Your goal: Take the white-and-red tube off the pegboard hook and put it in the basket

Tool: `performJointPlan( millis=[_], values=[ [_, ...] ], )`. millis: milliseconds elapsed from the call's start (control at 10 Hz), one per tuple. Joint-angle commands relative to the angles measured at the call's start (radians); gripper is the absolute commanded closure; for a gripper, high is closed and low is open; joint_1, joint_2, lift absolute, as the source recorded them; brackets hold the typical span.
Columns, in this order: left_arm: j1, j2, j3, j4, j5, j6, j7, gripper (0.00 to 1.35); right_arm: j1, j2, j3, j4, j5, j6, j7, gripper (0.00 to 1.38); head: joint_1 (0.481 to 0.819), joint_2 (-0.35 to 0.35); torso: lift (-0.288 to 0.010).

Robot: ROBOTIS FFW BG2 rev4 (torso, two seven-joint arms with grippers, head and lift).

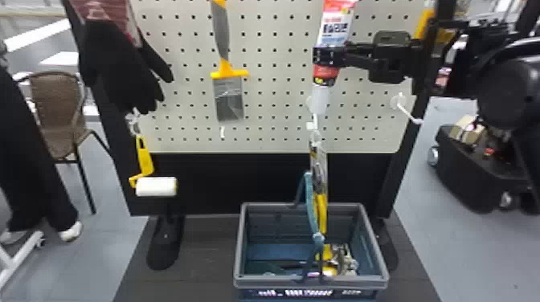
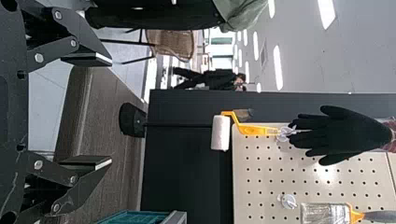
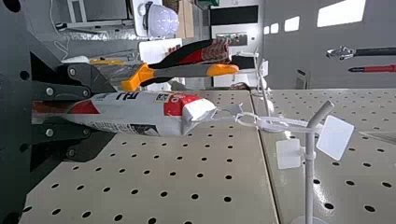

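At the left, the left end effector (image 2: 109, 111) has its two fingers wide apart and holds nothing. It has no job in this part, I think, so it waits near its own side of the board. The black glove (image 1: 116, 60) and the paint roller (image 1: 156, 186) hang there, one above the other. Next comes the paint brush (image 1: 229, 96), hung with its handle up, maybe so it is easy to grab.

Then comes the tube (image 1: 337, 28), up in front of the pegboard (image 1: 273, 92). The right end effector (image 1: 329, 56) is closed on its low part, just above the red band and the white tip. I think it holds low so the top is free. Up there a white loop (image 3: 280, 125) goes to the hook (image 3: 309, 177), and seems to be on it. The hook's end bends up to stop things from sliding off, so the loop must likely go up and over it.

The basket (image 1: 265, 205) sits down below, a good place to catch the tube. Its blue handle (image 1: 309, 196) stands up and could get bumped on the way in.
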Motion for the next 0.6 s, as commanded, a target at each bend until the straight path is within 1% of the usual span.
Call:
performJointPlan(
  millis=[0, 500],
  values=[
    [0.000, 0.001, 0.000, 0.000, 0.000, 0.000, 0.000, 0.52, 0.000, -0.001, 0.000, 0.000, 0.000, -0.001, 0.001, 1.02, 0.549, 0.000, -0.100],
    [0.002, 0.001, 0.000, 0.000, 0.000, 0.000, 0.000, 0.52, -0.005, -0.002, -0.002, -0.005, 0.000, 0.000, 0.001, 1.02, 0.549, 0.000, -0.100]
  ],
)
